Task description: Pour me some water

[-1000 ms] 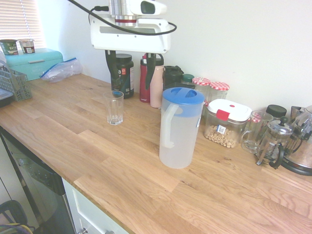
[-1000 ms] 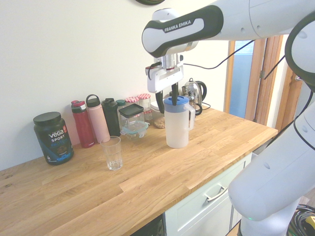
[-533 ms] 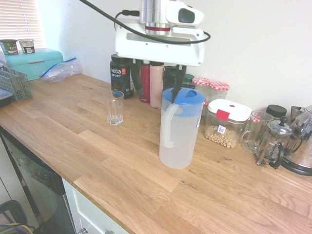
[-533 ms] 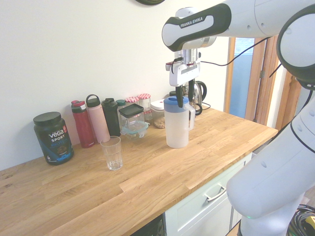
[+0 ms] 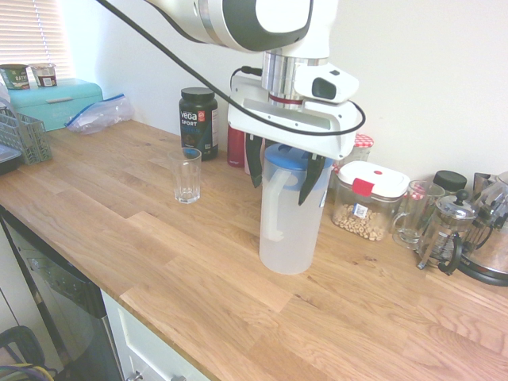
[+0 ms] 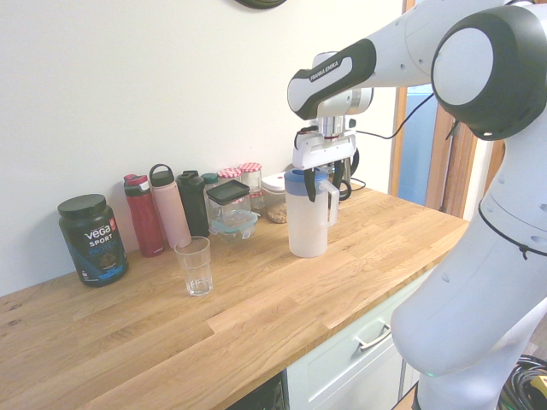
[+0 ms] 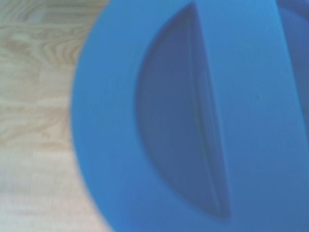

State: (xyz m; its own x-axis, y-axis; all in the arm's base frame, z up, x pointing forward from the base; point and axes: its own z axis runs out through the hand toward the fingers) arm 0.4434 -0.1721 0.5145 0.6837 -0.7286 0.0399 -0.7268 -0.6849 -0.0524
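Your hand [image 5: 282,173] hangs wide open astride the jug [image 5: 290,214] top, near the middle of the desk's [image 5: 159,262] depth. If you clamp the lid [image 5: 287,157] instead of the handle [image 5: 272,202], the jug may slip and spill.

Jug [image 5: 287,226] is standing upright on the table [image 5: 198,278], with the claw [image 5: 282,169] hanging directly above its lid [image 7: 193,116], fingers straddling the top. Drinking glass [image 5: 187,175] is standing apart to the jug's left; bottles [image 6: 171,209] and jars [image 6: 244,173] are lining the wall behind.
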